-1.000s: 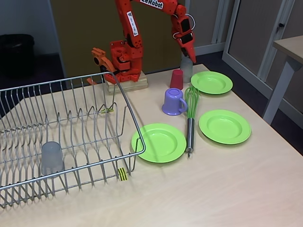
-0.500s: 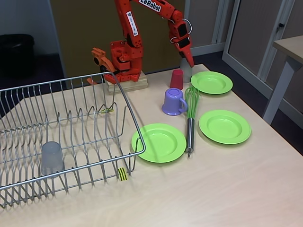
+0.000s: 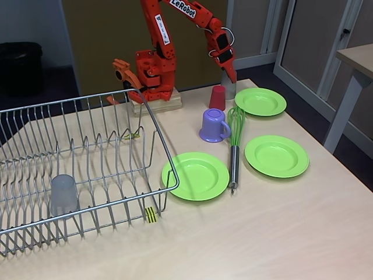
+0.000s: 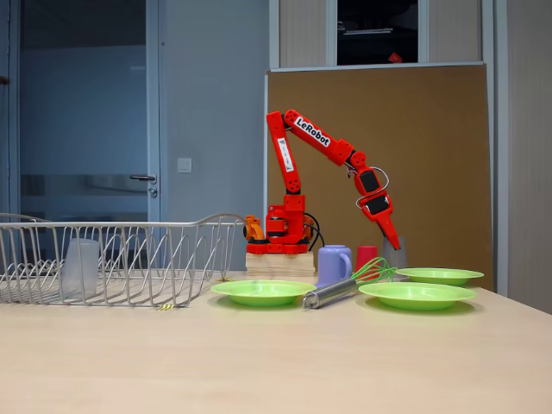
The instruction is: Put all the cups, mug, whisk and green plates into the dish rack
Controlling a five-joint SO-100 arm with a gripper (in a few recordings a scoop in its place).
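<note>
Closing on grey cup (image 3: 229,88) beside red cup (image 3: 217,97): end effector (image 3: 231,76) (grip state unclear); mug (image 3: 213,125) nearby.

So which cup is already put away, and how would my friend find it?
Look at the big wire dish rack on the table's left in a fixed view. A grey see-through cup stands inside, near its front edge. It is the rack's one item; the red cup sits outside.

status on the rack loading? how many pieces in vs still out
Done: one grey cup stands in the dish rack. In hand: the gripper is just closing on the second grey cup at the table's far edge. Left: that cup, the red cup, the mug, the whisk and three green plates.
</note>
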